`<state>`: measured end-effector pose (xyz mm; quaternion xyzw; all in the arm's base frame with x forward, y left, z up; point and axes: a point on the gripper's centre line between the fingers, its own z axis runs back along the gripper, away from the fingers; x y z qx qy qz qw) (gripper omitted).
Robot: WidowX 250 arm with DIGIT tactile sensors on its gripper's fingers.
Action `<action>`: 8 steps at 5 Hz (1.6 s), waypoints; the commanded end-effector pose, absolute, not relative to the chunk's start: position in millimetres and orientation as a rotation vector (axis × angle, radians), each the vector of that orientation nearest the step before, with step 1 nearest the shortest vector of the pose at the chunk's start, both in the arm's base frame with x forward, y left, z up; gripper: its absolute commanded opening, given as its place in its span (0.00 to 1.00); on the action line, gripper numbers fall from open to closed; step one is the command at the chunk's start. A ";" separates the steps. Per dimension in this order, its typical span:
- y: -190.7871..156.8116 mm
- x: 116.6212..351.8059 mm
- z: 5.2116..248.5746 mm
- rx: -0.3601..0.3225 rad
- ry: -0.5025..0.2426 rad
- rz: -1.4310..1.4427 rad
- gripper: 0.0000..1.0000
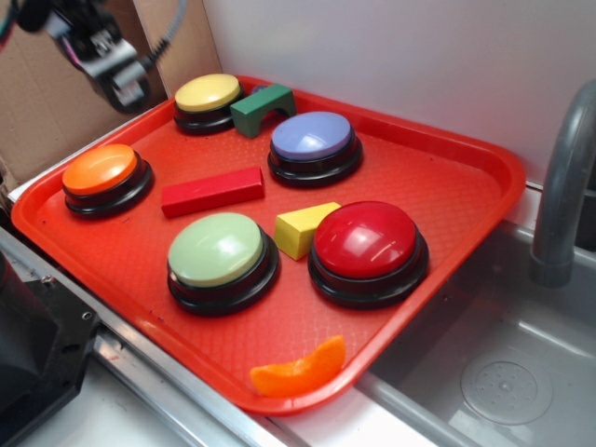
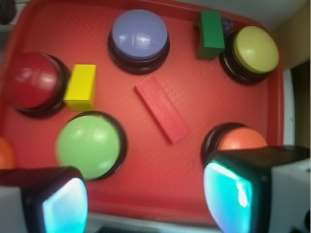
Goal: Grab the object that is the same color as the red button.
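Observation:
The long flat red block [image 1: 212, 192] lies on the red tray [image 1: 447, 186] between the orange button and the purple button. In the wrist view it lies slantwise mid-tray [image 2: 161, 108]. The big red dome button [image 1: 367, 244] stands at the tray's front right, and at the left in the wrist view [image 2: 30, 81]. My gripper [image 1: 119, 79] hangs high above the tray's back left corner, well apart from the block. In the wrist view the gripper [image 2: 146, 196] is open and empty, with the tray's near rim between the fingers.
On the tray also stand an orange button [image 1: 101, 171], a yellow button [image 1: 208, 94], a purple button [image 1: 312, 140] and a green button [image 1: 217, 251]. A green arch block [image 1: 262, 107], a yellow wedge [image 1: 305, 227] and an orange slice [image 1: 300, 372] lie there. A sink with a faucet [image 1: 562, 186] is at the right.

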<state>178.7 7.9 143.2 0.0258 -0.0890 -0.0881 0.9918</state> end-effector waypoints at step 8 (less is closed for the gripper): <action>42.1 243.8 28.8 0.120 -0.143 -0.243 0.00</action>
